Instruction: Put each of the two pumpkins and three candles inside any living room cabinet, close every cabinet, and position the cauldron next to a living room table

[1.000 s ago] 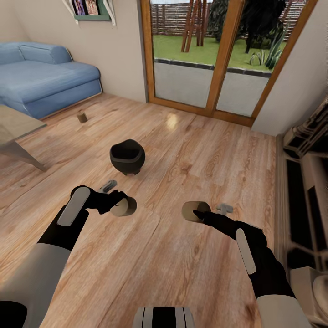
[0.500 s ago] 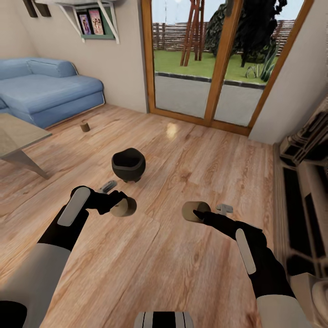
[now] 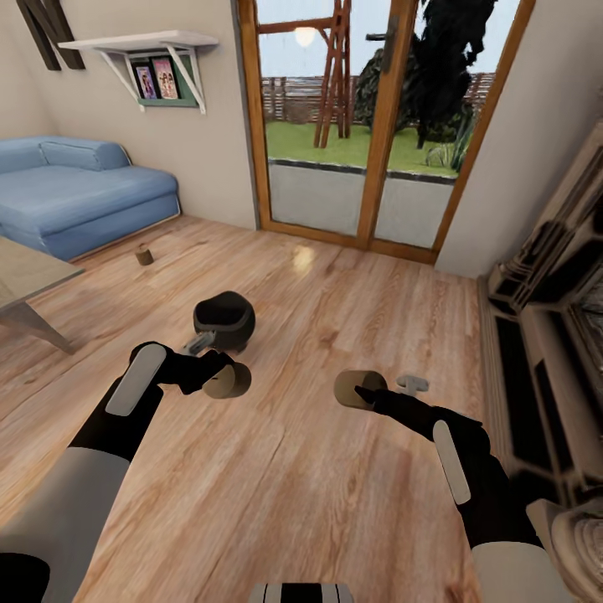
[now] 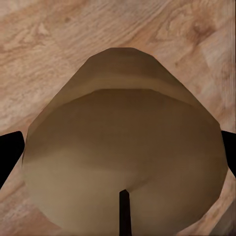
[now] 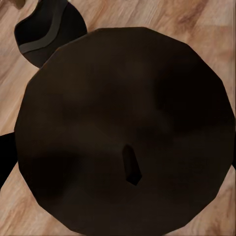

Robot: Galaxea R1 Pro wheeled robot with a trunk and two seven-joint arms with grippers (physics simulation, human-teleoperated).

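My left gripper (image 3: 213, 370) is shut on a tan candle (image 3: 226, 381), whose wick end fills the left wrist view (image 4: 123, 147). My right gripper (image 3: 383, 388) is shut on a second candle (image 3: 355, 389), dark in the right wrist view (image 5: 123, 123). A third candle (image 3: 144, 255) stands on the floor near the sofa. The black cauldron (image 3: 224, 318) sits on the floor just beyond my left hand, and its rim shows in the right wrist view (image 5: 46, 27). The dark-and-tan fireplace (image 3: 523, 368) runs along the right wall. A pale ribbed shape (image 3: 584, 536) at the corner is the base of a fireplace column.
A light table (image 3: 29, 276) juts in from the left, with a blue sofa (image 3: 79, 188) behind it. Glass doors (image 3: 368, 134) in a wooden frame stand ahead. A wall shelf (image 3: 155, 59) hangs at the upper left. Wooden floor stretches between my arms and the doors.
The whole head view has shifted downward, so the camera has moved. The cauldron now appears closer to my left hand. Both grippers keep their candles.
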